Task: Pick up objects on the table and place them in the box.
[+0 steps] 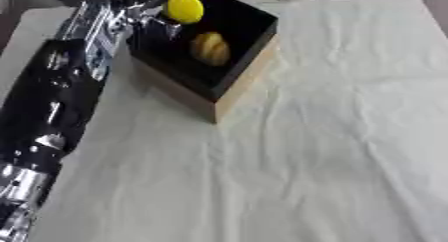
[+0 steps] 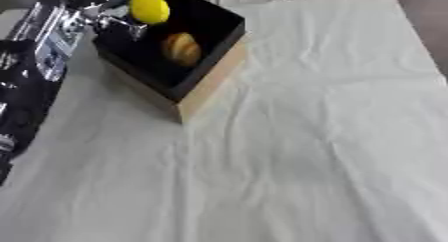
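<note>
Box position: box (image 1: 229, 88) stands at the far left of the white cloth (image 1: 332, 151); near corner points toward the camera, light wooden outer wall visible, interior black.
Box contents: brownish-yellow rounded object (image 1: 211, 48) rests on the box floor; judged already deposited.
Left arm: left arm (image 1: 52, 111) runs along the left side of the box toward its far rim.
Left hand: left hand (image 2: 105, 17) is over the far left rim; fingers curled on the yellow object (image 1: 185, 7), held above the opening, probably for release.
View difference: right eye view shows more cloth right of the box; left eye view shows more forearm.
Right hand: absent.
</note>
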